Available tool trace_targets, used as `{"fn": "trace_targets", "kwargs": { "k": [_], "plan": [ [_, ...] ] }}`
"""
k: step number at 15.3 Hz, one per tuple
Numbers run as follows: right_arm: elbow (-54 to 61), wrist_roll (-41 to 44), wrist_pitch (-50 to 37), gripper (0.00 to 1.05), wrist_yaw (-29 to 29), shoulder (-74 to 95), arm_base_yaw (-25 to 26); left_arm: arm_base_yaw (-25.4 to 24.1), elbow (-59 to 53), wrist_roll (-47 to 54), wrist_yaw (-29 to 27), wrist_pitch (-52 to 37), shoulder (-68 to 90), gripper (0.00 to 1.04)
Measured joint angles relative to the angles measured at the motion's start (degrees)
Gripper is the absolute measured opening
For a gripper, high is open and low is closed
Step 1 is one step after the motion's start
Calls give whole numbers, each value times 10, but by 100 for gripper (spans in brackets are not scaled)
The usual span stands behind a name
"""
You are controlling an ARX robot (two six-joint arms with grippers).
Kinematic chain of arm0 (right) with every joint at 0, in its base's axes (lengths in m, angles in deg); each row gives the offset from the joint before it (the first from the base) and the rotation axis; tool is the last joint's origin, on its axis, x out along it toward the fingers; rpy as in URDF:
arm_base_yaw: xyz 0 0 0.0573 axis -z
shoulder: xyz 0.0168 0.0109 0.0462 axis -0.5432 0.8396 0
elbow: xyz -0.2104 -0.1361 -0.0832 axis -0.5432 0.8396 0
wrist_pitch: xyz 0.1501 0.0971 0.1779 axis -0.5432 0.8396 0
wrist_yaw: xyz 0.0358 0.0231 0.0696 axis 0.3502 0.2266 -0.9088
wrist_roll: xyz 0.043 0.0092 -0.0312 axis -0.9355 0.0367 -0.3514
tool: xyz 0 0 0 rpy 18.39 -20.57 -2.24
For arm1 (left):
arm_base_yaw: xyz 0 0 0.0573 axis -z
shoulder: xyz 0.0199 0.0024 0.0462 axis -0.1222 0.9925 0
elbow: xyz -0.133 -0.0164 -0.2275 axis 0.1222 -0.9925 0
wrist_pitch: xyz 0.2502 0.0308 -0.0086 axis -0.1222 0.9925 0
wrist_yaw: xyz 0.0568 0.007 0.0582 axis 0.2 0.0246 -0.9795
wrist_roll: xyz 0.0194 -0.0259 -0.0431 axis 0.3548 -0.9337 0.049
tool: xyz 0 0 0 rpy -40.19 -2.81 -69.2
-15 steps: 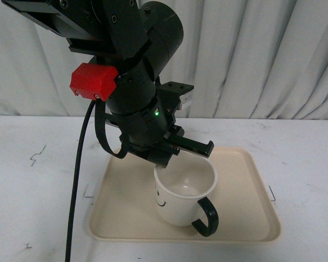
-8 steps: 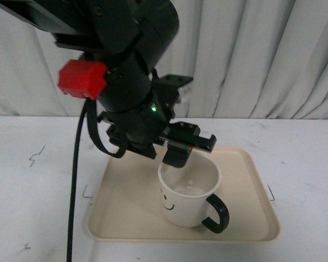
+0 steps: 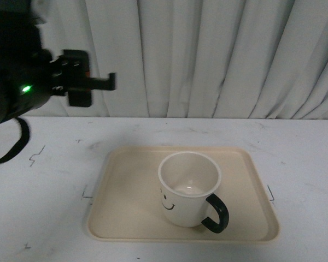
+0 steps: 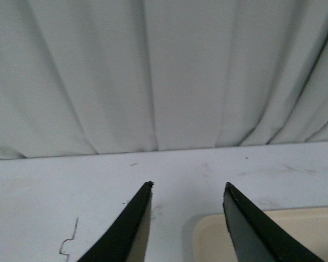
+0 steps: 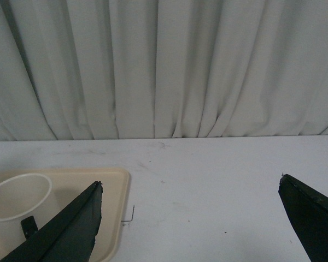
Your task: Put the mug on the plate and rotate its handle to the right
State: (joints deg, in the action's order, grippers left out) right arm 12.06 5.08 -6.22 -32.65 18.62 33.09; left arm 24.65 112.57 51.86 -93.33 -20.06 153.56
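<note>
Below-right of your left gripper [image 3: 95, 87], mug [image 3: 188, 188] stands released on plate [image 3: 126, 218] | jaws apart, empty, lifted clear | handle [image 3: 217, 214] points right; you look finished.

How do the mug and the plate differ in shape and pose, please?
The mug is round and stands upright; the plate is rectangular, flat and low-rimmed. The mug bears a black smiley and handle; the plate is plain. The plate is far wider and carries the mug. The mug is white, the plate cream-coloured.

Left gripper [image 4: 189, 184], jaws apart, frames plate [image 4: 314, 234] corner.
</note>
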Motion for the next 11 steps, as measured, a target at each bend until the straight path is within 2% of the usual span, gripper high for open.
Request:
{"fn": "trace_targets", "kwargs": {
  "k": [1,3,4,10,11],
  "plan": [
    [0,0,0,98,0,0,-2,-22,-56,0,13,-70,-40,31],
    [0,0,0,98,0,0,-2,-50,-125,-2,42,-114,-138,6],
    [0,0,0,98,0,0,-2,-59,-166,-2,61,-108,-156,2],
    [0,0,0,98,0,0,-2,-115,-292,-2,115,-60,-311,2],
    [0,0,0,98,0,0,-2,-123,-314,-2,120,-100,-314,2]
  ]
}}
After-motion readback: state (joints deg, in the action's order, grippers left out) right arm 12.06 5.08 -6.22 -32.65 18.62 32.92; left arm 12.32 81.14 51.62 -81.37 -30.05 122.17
